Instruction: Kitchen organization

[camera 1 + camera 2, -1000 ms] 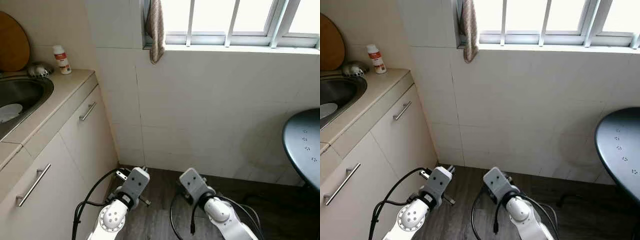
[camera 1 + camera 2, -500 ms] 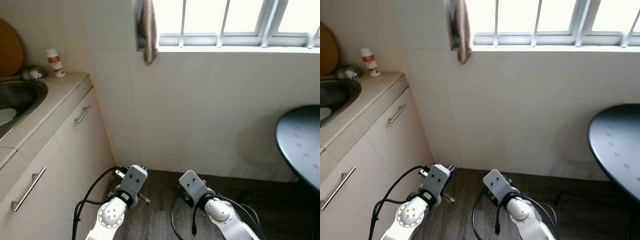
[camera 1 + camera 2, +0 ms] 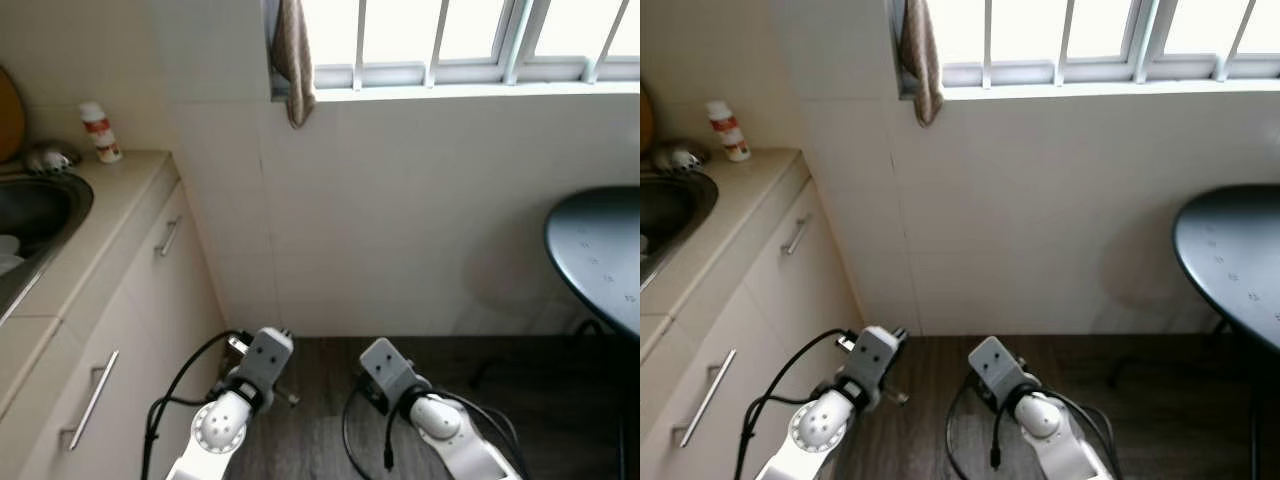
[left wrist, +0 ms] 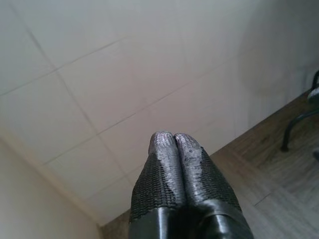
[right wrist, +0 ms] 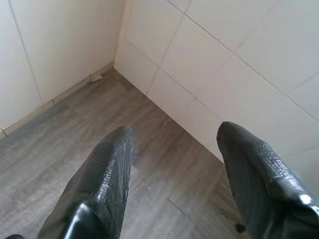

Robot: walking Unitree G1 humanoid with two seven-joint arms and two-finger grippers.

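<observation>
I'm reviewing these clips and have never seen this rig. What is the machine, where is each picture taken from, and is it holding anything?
It is a walking humanoid robot in a kitchen corner. The two wide pictures come from its head, looking down at its white and grey arms. The close-ups come from wrist cameras looking along each gripper's black fingers. The left gripper is closed and empty; the right gripper is open and empty, above the wooden floor. On the counter beside the sink stands a small white bottle. A cloth hangs at the window, and a dark round table is on the right.
</observation>
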